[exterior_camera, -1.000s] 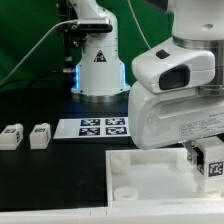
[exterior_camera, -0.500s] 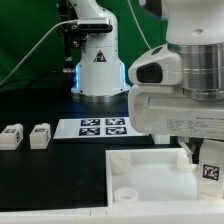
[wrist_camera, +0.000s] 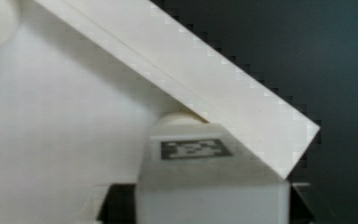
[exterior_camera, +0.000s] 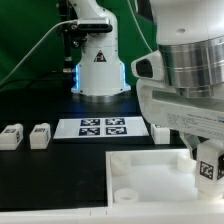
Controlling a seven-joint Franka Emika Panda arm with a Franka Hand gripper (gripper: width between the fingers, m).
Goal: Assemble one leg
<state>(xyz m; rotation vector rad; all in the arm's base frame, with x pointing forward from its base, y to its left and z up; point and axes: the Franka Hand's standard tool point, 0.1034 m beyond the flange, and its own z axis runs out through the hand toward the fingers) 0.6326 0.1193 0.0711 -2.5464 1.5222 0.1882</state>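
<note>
Holding step: one leg stands in the panel's corner socket, being screwed in.
Spare legs: well apart from the fingers.
Panel: just under the fingers.
Gripper: squeezed tight on the leg.
Next: likely let go, turn back and grip again to screw further.

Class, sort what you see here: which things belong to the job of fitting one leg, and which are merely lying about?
In the job: the tool, shut on the held leg; the white panel with corner sockets.
Lying about: two loose legs at the exterior view's left; the marker board; a small white block beside it.
</note>
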